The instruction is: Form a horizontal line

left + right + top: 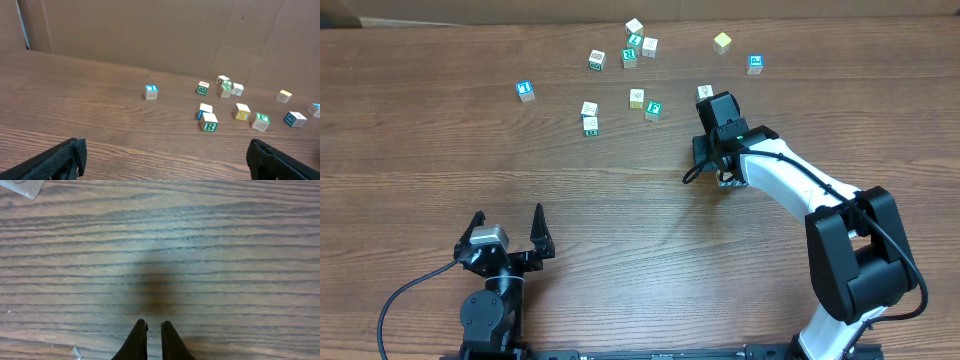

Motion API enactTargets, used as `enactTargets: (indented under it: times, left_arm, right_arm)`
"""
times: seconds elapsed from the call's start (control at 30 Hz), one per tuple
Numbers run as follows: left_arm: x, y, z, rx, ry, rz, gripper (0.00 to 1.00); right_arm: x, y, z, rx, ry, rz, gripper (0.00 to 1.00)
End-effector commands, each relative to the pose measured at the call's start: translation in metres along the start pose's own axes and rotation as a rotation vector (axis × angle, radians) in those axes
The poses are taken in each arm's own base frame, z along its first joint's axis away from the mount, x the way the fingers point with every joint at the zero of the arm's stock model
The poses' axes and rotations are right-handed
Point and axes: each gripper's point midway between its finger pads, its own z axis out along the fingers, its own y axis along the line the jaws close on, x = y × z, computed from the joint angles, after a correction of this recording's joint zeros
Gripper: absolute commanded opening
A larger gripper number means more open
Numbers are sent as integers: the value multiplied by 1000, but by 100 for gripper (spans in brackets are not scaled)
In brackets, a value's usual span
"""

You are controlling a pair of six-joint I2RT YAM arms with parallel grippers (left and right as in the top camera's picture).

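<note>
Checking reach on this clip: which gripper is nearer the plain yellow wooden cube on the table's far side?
Right. The right gripper, shut, is a little nearer the robot than the yellow cube; the left gripper, open, is far off to the cube's near-left.

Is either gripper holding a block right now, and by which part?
Nothing is held. The right gripper is shut on nothing; the left gripper stands open, apart from the blocks.

left claw (509, 213): spread wide | right claw (153, 329): closed, empty, arm stretched forward
</note>
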Motion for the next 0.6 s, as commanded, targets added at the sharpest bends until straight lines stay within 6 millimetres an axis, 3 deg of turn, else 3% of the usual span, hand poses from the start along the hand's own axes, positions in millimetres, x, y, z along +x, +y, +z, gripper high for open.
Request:
enactTargets:
  times: [0.0,0.57]
  left_arm:
    - [-1,2,0,-6,-8,20,99]
    - [-1,2,0,-6,-8,20,99]
  right_arm:
    - [-3,-4,-7,21,-17,-13,8]
    - [16,-9,-8,41,57,9,8]
